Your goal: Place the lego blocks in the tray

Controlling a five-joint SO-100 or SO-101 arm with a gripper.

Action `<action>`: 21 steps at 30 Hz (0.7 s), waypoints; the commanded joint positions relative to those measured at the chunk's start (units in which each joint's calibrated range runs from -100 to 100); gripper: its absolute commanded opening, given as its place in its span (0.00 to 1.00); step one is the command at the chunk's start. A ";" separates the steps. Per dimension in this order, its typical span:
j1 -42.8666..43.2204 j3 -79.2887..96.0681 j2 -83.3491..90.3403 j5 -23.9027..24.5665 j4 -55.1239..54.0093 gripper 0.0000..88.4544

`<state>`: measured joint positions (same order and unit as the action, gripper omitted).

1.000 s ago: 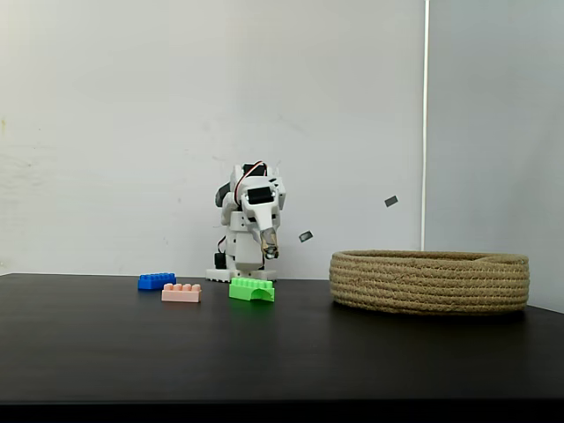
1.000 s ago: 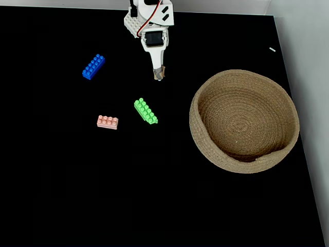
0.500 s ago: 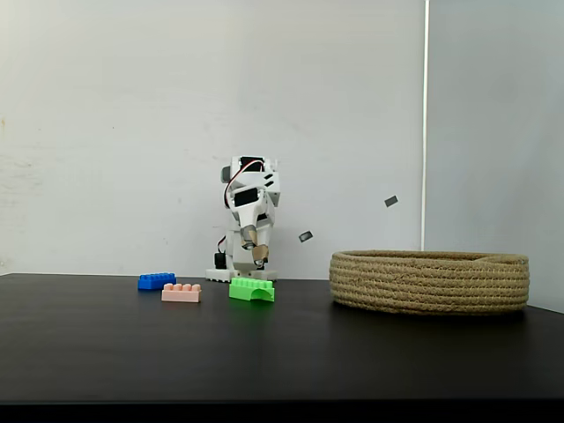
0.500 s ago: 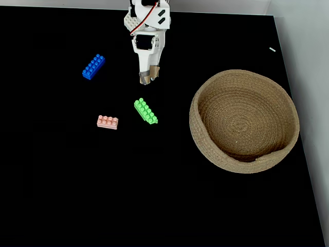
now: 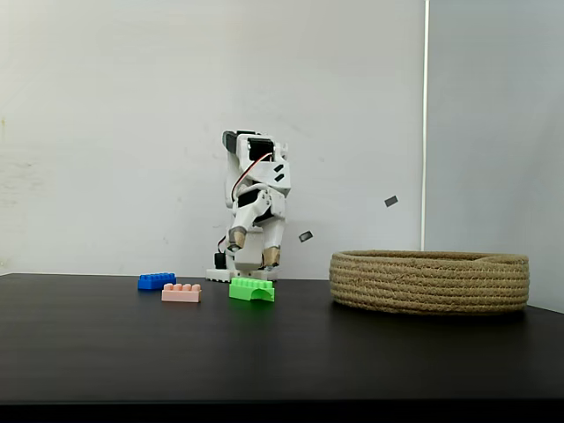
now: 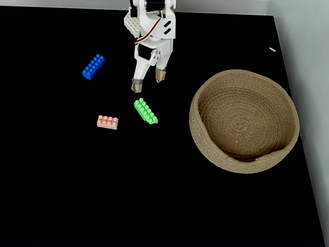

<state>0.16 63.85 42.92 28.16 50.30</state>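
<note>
Three lego blocks lie on the black table: a blue one (image 6: 93, 66) (image 5: 157, 281), a pale pink one (image 6: 107, 122) (image 5: 181, 293) and a bright green one (image 6: 146, 111) (image 5: 251, 289). The tray (image 6: 244, 120) (image 5: 430, 280), a shallow round basket of tan rope, stands to the right with nothing in it. My gripper (image 6: 148, 81) (image 5: 254, 247) hangs open above the table, just behind the green block and apart from it, with nothing between its brown-tipped fingers (image 6: 136, 86).
The arm's white base (image 6: 134, 23) stands at the table's far edge against a white wall. A small white scrap (image 6: 272, 50) lies near the far right corner. The table's right edge runs close past the basket.
The gripper has gone from shut to open. The arm has stretched forward toward the green block. The blocks and basket have not moved.
</note>
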 commanded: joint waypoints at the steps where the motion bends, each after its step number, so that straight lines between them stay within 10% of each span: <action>1: -0.58 -9.64 -8.70 1.76 -0.03 0.37; 21: -4.12 -25.05 -33.12 1.07 -2.03 0.40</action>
<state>-3.42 43.00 10.09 29.67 48.19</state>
